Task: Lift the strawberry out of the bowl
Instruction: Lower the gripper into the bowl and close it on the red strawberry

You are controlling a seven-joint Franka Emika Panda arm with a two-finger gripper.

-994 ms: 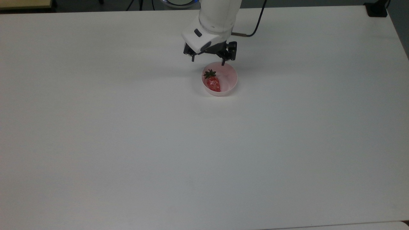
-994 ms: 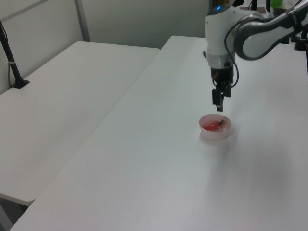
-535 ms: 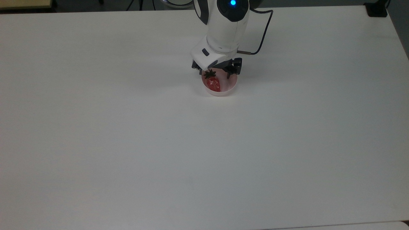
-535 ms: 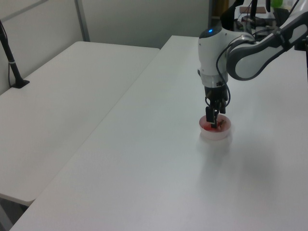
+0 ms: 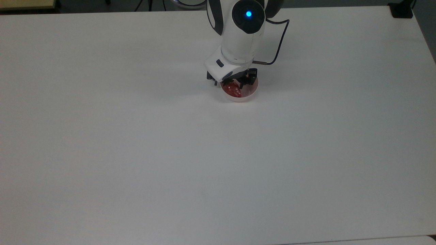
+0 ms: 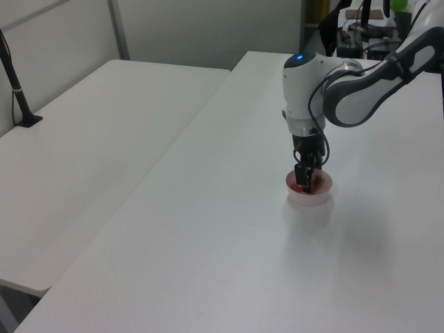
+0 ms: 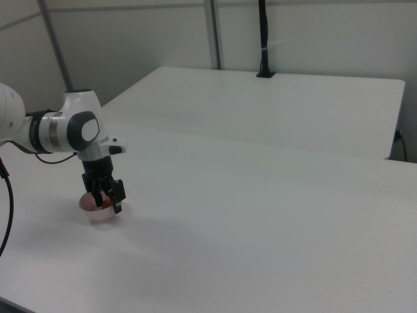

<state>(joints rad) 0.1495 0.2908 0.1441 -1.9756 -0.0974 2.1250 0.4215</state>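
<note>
One strawberry lies in the bowl on the desk's far side, my gripper lowered into it, jaws apart astride the fruit, so I judge closing comes next, then lifting.

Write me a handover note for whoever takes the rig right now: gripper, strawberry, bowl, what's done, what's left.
Gripper: down inside the bowl, fingers either side of the strawberry; they have not closed on it yet.
Strawberry: lying in the bowl, its leafy end hidden under the gripper in the top view.
Bowl: on the white table, with nothing else nearby.
Done: approach and descent into the bowl.
Left: close the grip on the strawberry, then lift it straight up clear of the rim; watch that the bowl does not come up with it.
</note>
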